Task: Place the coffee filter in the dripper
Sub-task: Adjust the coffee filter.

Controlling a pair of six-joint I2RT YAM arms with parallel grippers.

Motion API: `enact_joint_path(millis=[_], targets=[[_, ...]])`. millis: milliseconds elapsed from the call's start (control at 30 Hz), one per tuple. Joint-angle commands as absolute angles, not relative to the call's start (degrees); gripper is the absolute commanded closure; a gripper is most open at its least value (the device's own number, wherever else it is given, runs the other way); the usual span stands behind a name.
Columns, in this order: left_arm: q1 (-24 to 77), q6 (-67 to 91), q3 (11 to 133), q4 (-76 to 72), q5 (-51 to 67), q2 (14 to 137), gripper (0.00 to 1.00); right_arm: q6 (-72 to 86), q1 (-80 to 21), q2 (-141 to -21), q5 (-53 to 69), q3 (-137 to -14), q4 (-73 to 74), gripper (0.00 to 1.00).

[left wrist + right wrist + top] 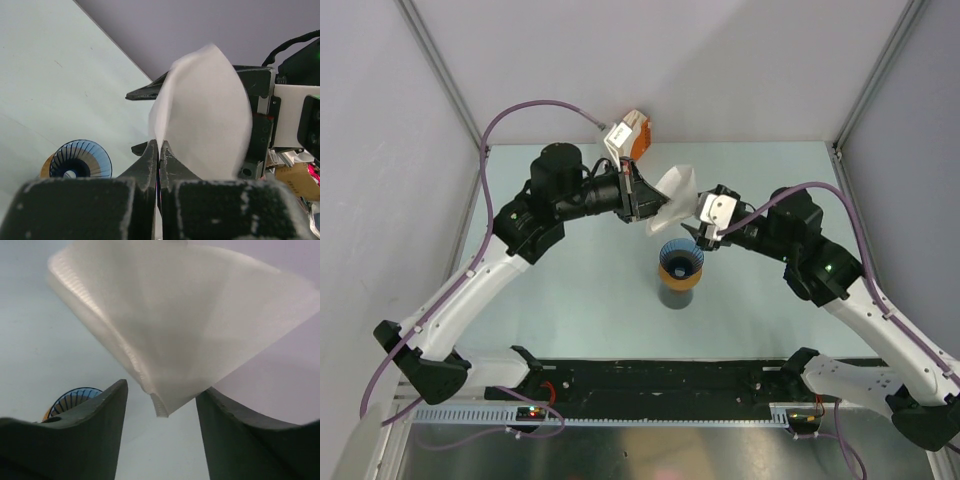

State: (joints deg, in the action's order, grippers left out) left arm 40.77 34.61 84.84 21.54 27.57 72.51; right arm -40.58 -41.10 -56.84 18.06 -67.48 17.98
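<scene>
My left claw [159, 150] is shut tight on the edge of the white cone-shaped paper coffee filter [205, 115], holding it aloft near the small blue ribbed dripper [681, 258], evidently so my right claw [161, 392], open astride its tip, can take it.

I count two arms of mine, a left arm [480, 270] and a right arm [865, 300]. Each ends in one gripper with two fingers, so there are two grippers: my left gripper [650, 208] and my right gripper [695, 236]. There is one white paper coffee filter [678, 188] and one blue ribbed dripper [681, 257]. There is one flat orange ring [680, 283] and one dark grey cup [674, 298]. Two purple cables are in view, the left cable [520, 108] and the right cable [840, 195]. There is one pale table [570, 320].
</scene>
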Motion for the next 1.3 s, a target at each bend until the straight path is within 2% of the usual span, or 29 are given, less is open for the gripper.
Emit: enact_joint_path(millis=[0, 133, 300, 333, 400, 467, 533, 600, 700, 933, 1167, 1267], targets=[[41.2, 35.3, 84.7, 19.5, 27.0, 71.4, 1.00, -40.4, -41.4, -56.5, 19.3, -67.9, 14.8, 0.44], [41.3, 35.0, 84.2, 19.4, 26.4, 71.0, 1.00, -40.4, -41.4, -55.9, 19.5, -67.8, 15.8, 0.58], [41.2, 34.9, 84.2, 19.5, 26.6, 70.7, 1.00, -39.9, -41.1, -55.3, 19.6, -67.7, 16.6, 0.60], [41.1, 35.3, 84.2, 19.5, 26.7, 70.7, 1.00, -39.9, -41.0, -55.2, 19.5, -67.5, 16.4, 0.58], [41.0, 36.1, 84.3, 19.5, 26.8, 70.9, 1.00, -39.9, -41.0, -55.0, 19.0, -67.1, 16.1, 0.38], [40.8, 37.3, 84.6, 19.2, 27.0, 71.3, 1.00, -39.9, -41.1, -55.1, 18.4, -66.8, 15.5, 0.25], [40.5, 38.7, 84.9, 18.8, 27.4, 71.6, 1.00, -40.1, -41.3, -55.5, 17.7, -66.5, 14.4, 0.20], [40.3, 40.1, 85.2, 18.1, 28.2, 72.0, 1.00, -40.3, -41.7, -56.1, 16.6, -66.4, 12.9, 0.20], [40.0, 41.4, 84.9, 17.5, 28.8, 72.3, 1.00, -40.5, -42.3, -57.0, 14.7, -66.3, 10.5, 0.27], [38.0, 45.9, 82.6, 15.7, 30.0, 72.1, 1.00, -40.3, -42.7, -56.4, 14.2, -66.3, 9.5, 0.51], [37.8, 44.3, 81.6, 15.2, 29.7, 71.6, 0.88, -38.9, -42.3, -54.9, 18.4, -66.3, 11.9, 0.63], [37.8, 43.9, 81.4, 15.3, 30.0, 71.7, 0.84, -38.0, -41.8, -54.8, 19.6, -66.3, 11.6, 0.65]])
